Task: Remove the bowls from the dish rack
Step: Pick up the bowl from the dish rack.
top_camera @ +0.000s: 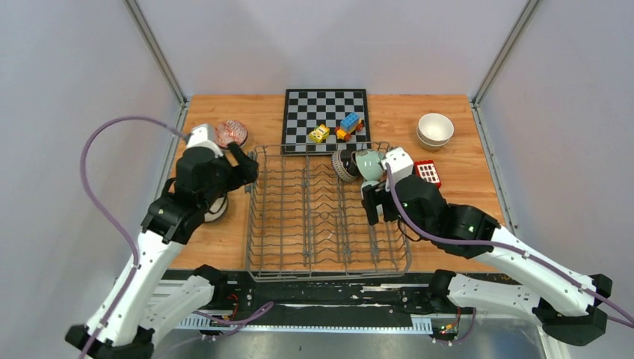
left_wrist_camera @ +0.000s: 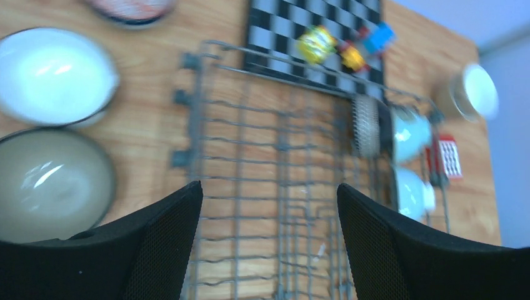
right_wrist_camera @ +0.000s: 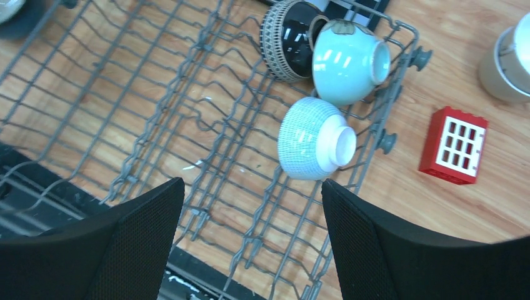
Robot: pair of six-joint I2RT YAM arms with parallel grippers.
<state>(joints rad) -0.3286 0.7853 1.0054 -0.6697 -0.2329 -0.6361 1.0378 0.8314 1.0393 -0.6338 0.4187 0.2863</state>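
**Right gripper (right_wrist_camera: 251,182) open over bowls (right_wrist_camera: 347,59)**

Jaws apart above three tipped bowls in the far right corner of the dish rack (top_camera: 314,217). We judge them light, slippery, breakable; pinch the striped bowl (right_wrist_camera: 309,140) by its rim.

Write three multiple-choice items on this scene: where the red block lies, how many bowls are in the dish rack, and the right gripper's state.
1. The red block lies: A) inside a bowl; B) on the table, right of the dish rack; C) inside the rack.
2. Bowls in the rack: A) one; B) three; C) five.
3. The right gripper is: A) open, holding nothing; B) shut on a bowl; C) shut on the block.
Answers: B, it sits on wood beside the rack's right wall; B, a dark-patterned bowl, a mint bowl and a striped bowl stand there; A, its fingers are wide apart, gripping nothing.
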